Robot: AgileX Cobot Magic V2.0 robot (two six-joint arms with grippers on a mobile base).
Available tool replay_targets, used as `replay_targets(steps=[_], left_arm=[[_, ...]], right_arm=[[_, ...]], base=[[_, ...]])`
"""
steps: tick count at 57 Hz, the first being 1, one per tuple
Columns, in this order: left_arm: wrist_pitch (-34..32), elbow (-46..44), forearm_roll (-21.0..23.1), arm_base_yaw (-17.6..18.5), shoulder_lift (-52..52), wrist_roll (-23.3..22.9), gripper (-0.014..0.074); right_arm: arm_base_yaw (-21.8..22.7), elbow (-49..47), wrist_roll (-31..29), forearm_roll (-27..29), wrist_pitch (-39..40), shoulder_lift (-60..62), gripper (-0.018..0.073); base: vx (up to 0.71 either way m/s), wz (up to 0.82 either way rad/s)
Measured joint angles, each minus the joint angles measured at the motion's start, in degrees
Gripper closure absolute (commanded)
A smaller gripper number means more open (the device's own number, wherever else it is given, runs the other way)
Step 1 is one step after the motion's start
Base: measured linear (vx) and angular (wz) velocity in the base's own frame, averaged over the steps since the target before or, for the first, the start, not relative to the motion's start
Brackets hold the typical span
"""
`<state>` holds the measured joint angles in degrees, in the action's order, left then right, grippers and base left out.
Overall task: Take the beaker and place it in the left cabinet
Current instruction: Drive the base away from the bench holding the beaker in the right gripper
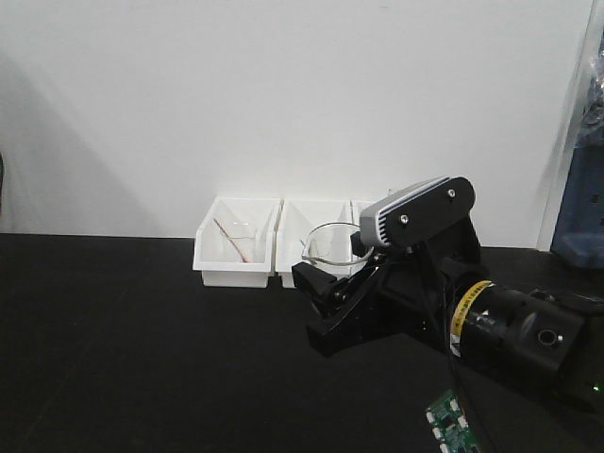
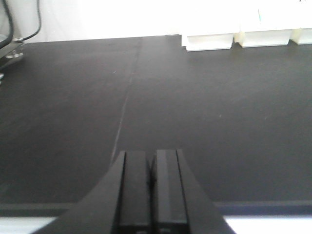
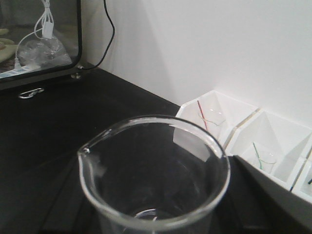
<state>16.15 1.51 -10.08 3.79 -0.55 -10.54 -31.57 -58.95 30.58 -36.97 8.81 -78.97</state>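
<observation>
**Beaker in right claw, carry to cabinet pending**

- Right claw [image 1: 327, 289] is closed around the beaker [image 1: 332, 247]. The rim and spout [image 3: 84, 155] show clear of the fingers, and the glass fills the lower middle of the right wrist view.
- The beaker sits just in front of the white bins [image 1: 231, 274], over the black surface [image 1: 142, 359]. Its base is hidden, but it's lifted.
- Left claw [image 2: 152, 161] has its jaws pressed together with nothing between, low over bare surface.
- The left cabinet is at the top left of the right wrist view.

For the step in hand:
- Keep the beaker upright and the grip steady, since glass is slick.
- Raise it clear of the bin walls before swinging left.
- Move slowly and keep the left arm out of the path.
- Set it down flat on the shelf before opening.
</observation>
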Motion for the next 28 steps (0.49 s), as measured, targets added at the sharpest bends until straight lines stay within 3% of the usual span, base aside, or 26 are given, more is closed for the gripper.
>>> replay_targets(steps=[28], left_arm=[[0.0,0.0,0.0,0.0,0.0,0.0,0.0593]], right_arm=[[0.0,0.0,0.0,0.0,0.0,0.0,0.0565]], base=[[-0.17,0.37]])
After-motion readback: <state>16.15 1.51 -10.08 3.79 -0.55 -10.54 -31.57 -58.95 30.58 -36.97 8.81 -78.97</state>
